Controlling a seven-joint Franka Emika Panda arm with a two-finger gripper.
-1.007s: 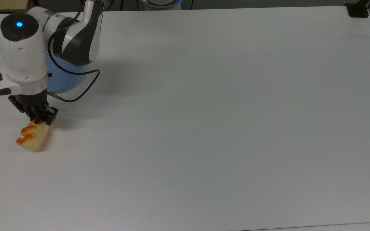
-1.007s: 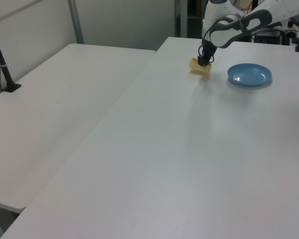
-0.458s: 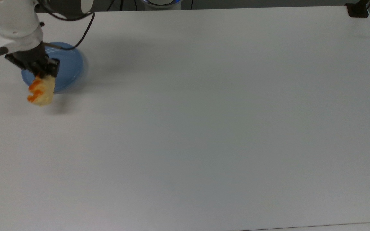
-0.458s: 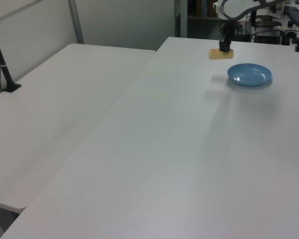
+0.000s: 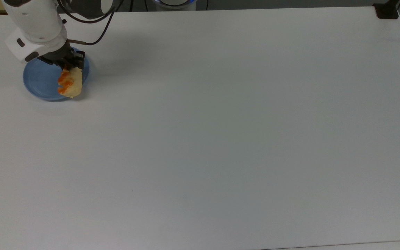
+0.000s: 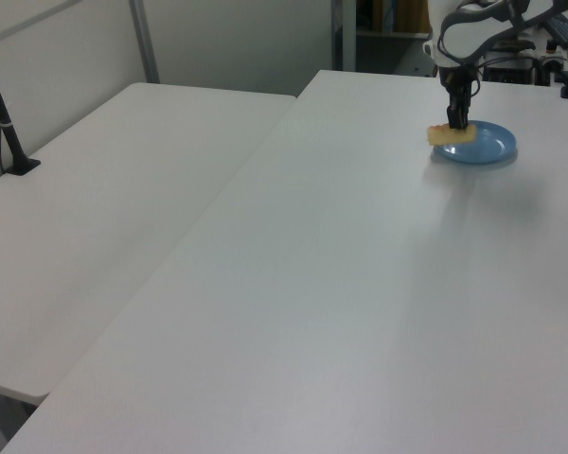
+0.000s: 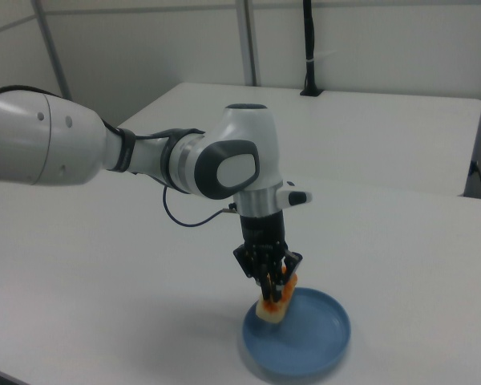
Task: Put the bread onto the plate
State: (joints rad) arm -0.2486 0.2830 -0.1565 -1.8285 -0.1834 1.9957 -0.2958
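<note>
One bread loaf [image 5: 70, 82], pale yellow with orange-brown glazed ridges, is pinched near its middle by the gripper [image 5: 68, 66], fingers closed on it. Top view: bread overlaps the right part of the plate [image 5: 40, 81], one end reaching the plate's lower right rim. Right view: bread [image 7: 276, 301] hangs below the gripper [image 7: 274, 282] at the plate's [image 7: 313, 337] left rim, tilted; cannot tell whether its low end touches the plate or is just above it. Left view: bread [image 6: 452, 136] sits at the left edge of the plate [image 6: 488, 144], gripper [image 6: 457, 122] pointing straight down onto it.

Plate is round, light blue, shallow, resting flat on the white table [image 5: 221, 121]. Relative to the plate in the top view, the gripper comes in from above its upper right rim, and the white wrist housing [image 5: 35, 29] covers the plate's top edge. Black cable [image 5: 99, 34] loops from the wrist just up and right of the plate. Grey and white arm link [image 7: 216, 164] in the right view rises above the plate and runs off toward the right view's left.

Second white table [image 6: 104, 208] in the left view stands well left of the plate, beside the main table. Black post [image 6: 5, 123] stands on it, far from the plate. Black clamp [image 5: 386, 11] at the table's far corner in the top view, well right of the plate.
</note>
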